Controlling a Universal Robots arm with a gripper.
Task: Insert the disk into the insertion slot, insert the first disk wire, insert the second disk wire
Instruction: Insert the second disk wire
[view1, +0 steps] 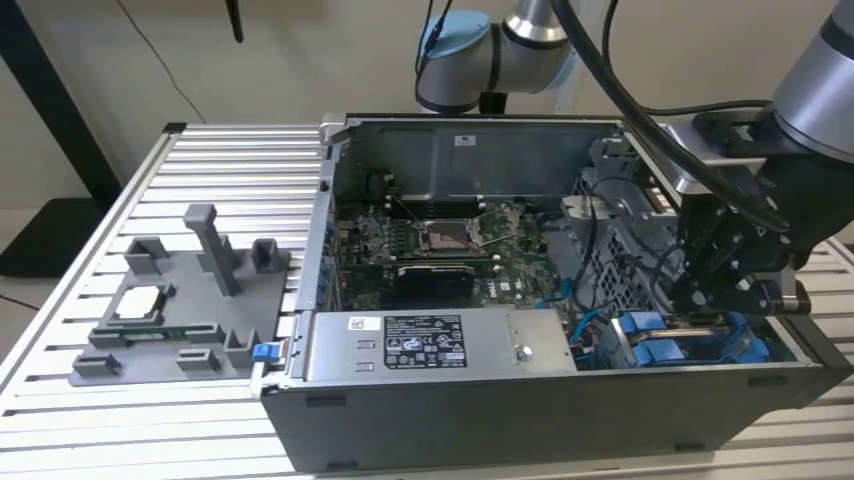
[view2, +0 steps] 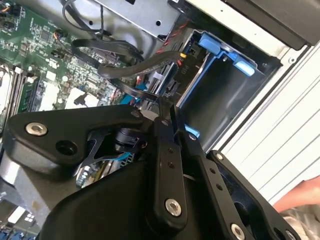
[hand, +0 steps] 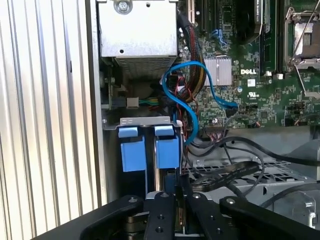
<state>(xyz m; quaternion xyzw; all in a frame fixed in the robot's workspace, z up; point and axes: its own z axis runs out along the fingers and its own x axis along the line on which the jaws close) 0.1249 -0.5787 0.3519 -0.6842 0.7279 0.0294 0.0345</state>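
Findings, exterior view: an open dark computer case (view1: 534, 400) lies on a ribbed metal tabletop (view1: 80, 400). At 9 o'clock from the case stands a grey plastic fixture (view1: 187, 310). The motherboard (view1: 441, 240) occupies the middle of the case. A grey power supply box (view1: 427, 345) with a printed label lies along the case wall at 6 o'clock.

The arm (view1: 814, 70) reaches down into the case at about 4 o'clock. Its tool (view1: 707, 300) is lowered among the blue parts of the drive bay.

Insertion slot (hand: 145, 121): in the first wrist view, two blue carrier fronts (hand: 167, 152) sit side by side in it, just below its grey metal edge. I cannot tell which of the two holds the disk. In the second wrist view, a blue plastic frame (view2: 220, 47) edges the grey bay wall.

Tool state: in both wrist views the tool (hand: 178, 192) is narrow, its fingers (view2: 165, 150) drawn close with only a thin gap. I cannot tell whether anything is pinched between them. The tip stands just beside the blue fronts.

Wiring: a blue cable (hand: 175, 75) loops from the bay area to the board. A flat black cable (view2: 125, 67) runs close to the tool tip; contact cannot be confirmed.
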